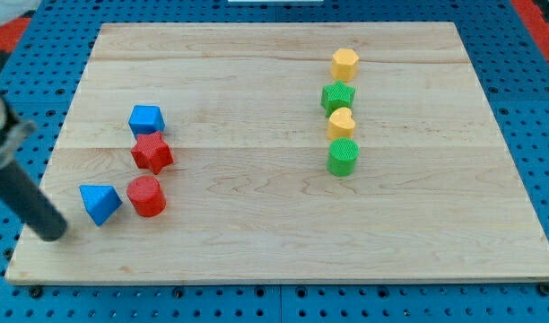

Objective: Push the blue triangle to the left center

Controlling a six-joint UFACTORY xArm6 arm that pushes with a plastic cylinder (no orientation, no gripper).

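The rod comes in from the view's left edge and slants down to the view's right. My tip rests on the wooden board near its bottom left corner. There are no jaws on this arm, so nothing opens or closes; the rod is only a plain dark stick and it holds nothing.

The blue triangle lies just to the right of my tip and a little above it in the view. A narrow strip of bare wood shows between them, so they seem to be apart, but the gap is small. The triangle's flat top face has one corner toward the view's bottom and one edge toward the view's top. I cannot make out a clear long axis; its sides look about equal.

Just right of the triangle, further from my tip, stands the red cylinder, close to it but not touching. Above the cylinder is the red star, and above that, almost touching it, the blue cube.

Well apart from my tip, on the view's right half, four blocks stand in a line from top to bottom: the yellow hexagon, the green star, the yellow heart and the green cylinder.
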